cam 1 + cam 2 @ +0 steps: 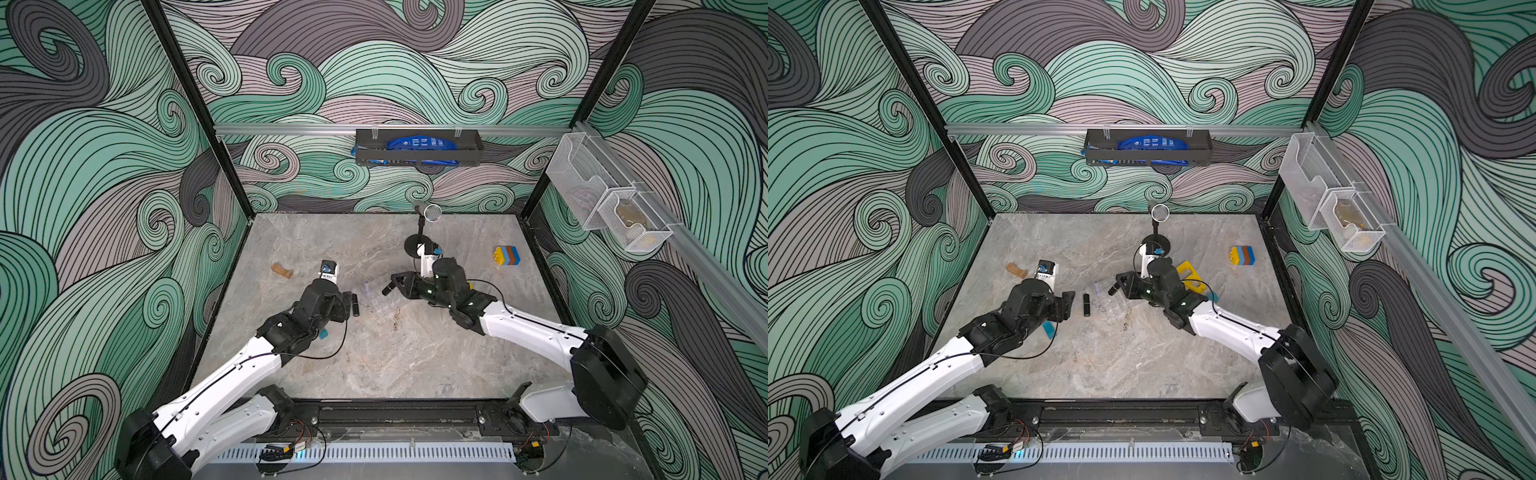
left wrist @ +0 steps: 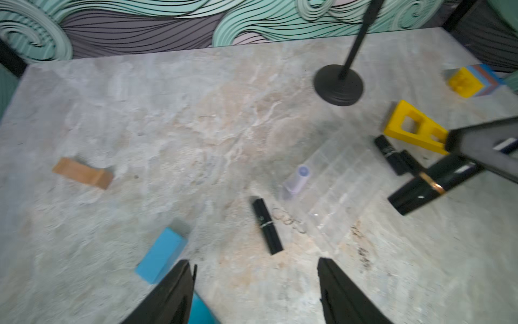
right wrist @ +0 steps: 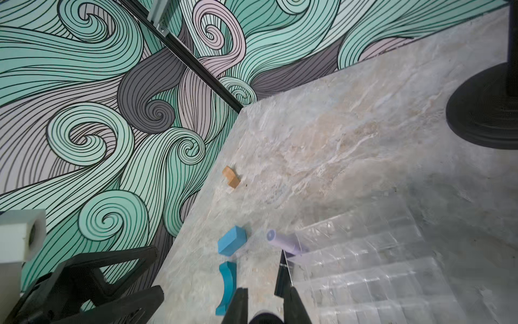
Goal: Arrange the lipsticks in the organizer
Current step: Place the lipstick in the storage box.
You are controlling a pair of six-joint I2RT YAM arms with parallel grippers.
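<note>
At the left, the left gripper (image 2: 253,261) has its jaws apart with nothing between them. A black lipstick (image 2: 267,225) lies flat on the table just in front of it. Beside it, the lilac lipstick (image 2: 297,179) leans at a corner of the clear organizer (image 2: 342,190). I cannot tell if it sits in a cell. At the right, the right gripper (image 1: 394,286) is closed on a black lipstick with a gold band (image 2: 417,190), held tilted above the organizer's edge.

I judge the step to be carrying this tube to a cell. Next it must stand upright over a free cell, then go down.

The cell walls are hard to see, and I find only four lipsticks.
</note>
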